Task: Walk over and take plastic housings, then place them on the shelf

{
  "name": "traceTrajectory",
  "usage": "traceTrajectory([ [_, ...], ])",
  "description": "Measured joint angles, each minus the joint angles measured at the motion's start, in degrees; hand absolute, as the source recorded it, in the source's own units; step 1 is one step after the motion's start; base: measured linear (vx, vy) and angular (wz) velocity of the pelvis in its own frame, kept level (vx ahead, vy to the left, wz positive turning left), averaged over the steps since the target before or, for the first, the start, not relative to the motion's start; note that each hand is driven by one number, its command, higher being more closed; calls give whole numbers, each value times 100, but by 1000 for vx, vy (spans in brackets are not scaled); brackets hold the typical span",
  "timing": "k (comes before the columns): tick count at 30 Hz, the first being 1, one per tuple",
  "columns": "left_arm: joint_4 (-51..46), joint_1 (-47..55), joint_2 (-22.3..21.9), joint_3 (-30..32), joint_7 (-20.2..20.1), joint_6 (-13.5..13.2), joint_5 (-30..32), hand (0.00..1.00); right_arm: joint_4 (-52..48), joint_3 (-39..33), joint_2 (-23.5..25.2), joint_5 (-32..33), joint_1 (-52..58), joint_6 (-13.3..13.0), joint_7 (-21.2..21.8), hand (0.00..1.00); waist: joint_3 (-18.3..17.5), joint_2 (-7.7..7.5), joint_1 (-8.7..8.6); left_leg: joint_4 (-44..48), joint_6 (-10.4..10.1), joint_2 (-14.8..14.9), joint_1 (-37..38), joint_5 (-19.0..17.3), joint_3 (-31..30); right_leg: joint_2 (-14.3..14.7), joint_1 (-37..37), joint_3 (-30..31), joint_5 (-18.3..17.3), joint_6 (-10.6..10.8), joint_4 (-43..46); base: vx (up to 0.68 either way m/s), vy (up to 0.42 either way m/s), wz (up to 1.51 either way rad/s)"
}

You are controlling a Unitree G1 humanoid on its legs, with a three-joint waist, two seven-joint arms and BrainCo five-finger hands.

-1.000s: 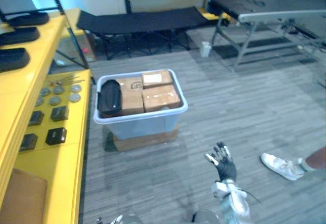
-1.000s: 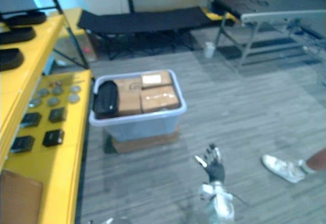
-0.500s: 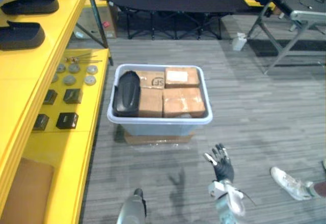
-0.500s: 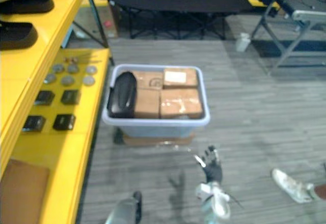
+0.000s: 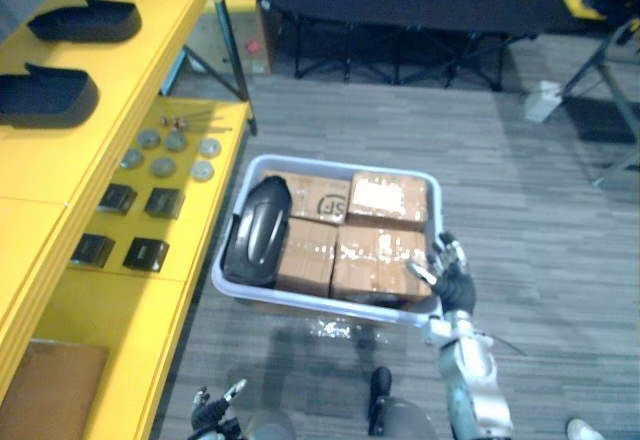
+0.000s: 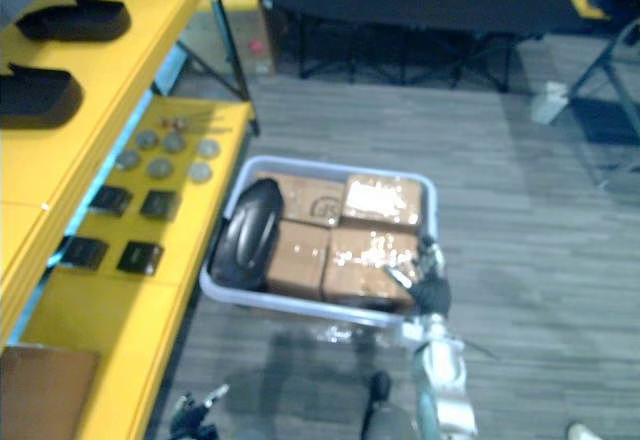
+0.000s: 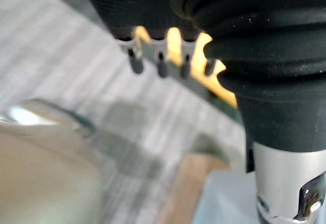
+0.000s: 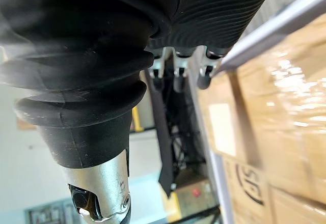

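A black plastic housing lies along the left side of a pale blue bin on the floor, beside several taped cardboard boxes. My right hand hovers open over the bin's near right corner, holding nothing; in the right wrist view its fingers hang above the rim. My left hand shows low at the bottom edge, open and holding nothing, with its fingers straight. More black housings rest on the yellow shelf at the left.
Small black blocks and grey discs lie on the shelf's lower level, with a brown board nearer me. A black folding cot stands behind the bin. A person's white shoe shows at the bottom right.
The camera has come closer to the bin and shelf. My right hand now sits over the bin's near right corner, and my left hand's fingers show at the bottom edge.
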Motion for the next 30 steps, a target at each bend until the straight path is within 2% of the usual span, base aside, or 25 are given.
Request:
traceTrajectory([
  [1, 11, -17, 48, 8, 8, -11, -2, 0, 11, -17, 5, 0, -69, 0, -28, 0, 23, -42, 28, -24, 89, -41, -78, -64, 34, -47, 27, -23, 0, 0, -38, 38, -8, 42],
  [2, 99, 1, 94, -42, 3, -8, 25, 0, 54, -29, -57, -107, -354, -11, -62, 0, 48, 2, 46, -522, 174, -124, -196, 114, 45, -25, 17, -154, 13, 18, -96, 37, 30, 28],
  [4, 265, -64, 160, -49, 0, 50, 84, 0, 342, -18, -32, -263, -806, -16, -162, 0, 116, -76, 78, -771, 106, -178, -211, 97, 29, -39, -43, -185, 99, 129, -260, 36, 75, 21],
  [5, 296, -145, 206, -62, 9, 61, 158, 0, 514, -9, -7, -338, -1126, -11, -255, 0, 287, -152, 162, -790, 104, -255, -231, 98, 33, -99, -43, -192, 230, 141, -365, -4, 93, 13],
  [6, 296, -165, 210, -62, 15, 61, 182, 0, 549, -9, -5, -355, -1188, -11, -283, 0, 323, -159, 185, -786, 104, -276, -238, 98, 38, -120, -41, -191, 249, 156, -385, -52, 122, 7],
  [8, 353, -319, 188, -147, 85, 73, 229, 0, 1031, 125, 18, -504, -1920, 2, -529, 0, 566, -136, 323, -715, 110, -458, -346, 101, 40, -309, -36, -189, 423, 231, -535, -74, 164, 8],
  [12, 308, -636, 234, -341, 267, 62, 225, 0, 1675, 132, 119, -731, -2962, 106, -958, 0, 895, -95, 471, -542, 112, -563, -646, 101, 27, -410, -223, -209, 505, 269, -549, -65, 66, 7],
  [14, 240, -831, 320, -562, 391, 62, 214, 0, 2137, 36, 110, -795, -3650, 191, -1227, 0, 1173, -72, 465, -356, 111, -570, -875, 101, -61, -409, -287, -310, 556, 237, -552, -94, 10, 20],
  [19, 222, -1446, 389, -1087, 577, 30, 194, 0, 3001, -399, 89, -898, -4525, 410, -1734, 0, 1284, -34, 523, -131, 111, -646, -1346, 100, -280, -436, -518, -484, 637, 231, -550, -89, 2, 21],
  [23, 229, -1955, 226, -1624, 635, 17, 197, 0, 3905, -820, 87, -900, -5375, 594, -2158, 0, 1374, -8, 614, 42, 109, -648, -1636, 98, -345, -431, -661, -571, 722, 200, -557, -83, 2, 10],
  [26, 237, -2137, 161, -1684, 687, 11, 189, 0, 4359, -918, 63, -885, -5759, 675, -2285, 0, 1412, 0, 638, 101, 108, -652, -1763, 96, -459, -407, -705, -649, 726, 193, -556, -73, -19, 14],
  [30, 249, -2175, 163, -1867, 721, 14, 174, 0, 4493, -887, 38, -883, -5906, 676, -2298, 0, 1448, 55, 660, 205, 107, -659, -1902, 96, -538, -401, -721, -760, 729, 189, -557, -43, -10, 14],
])
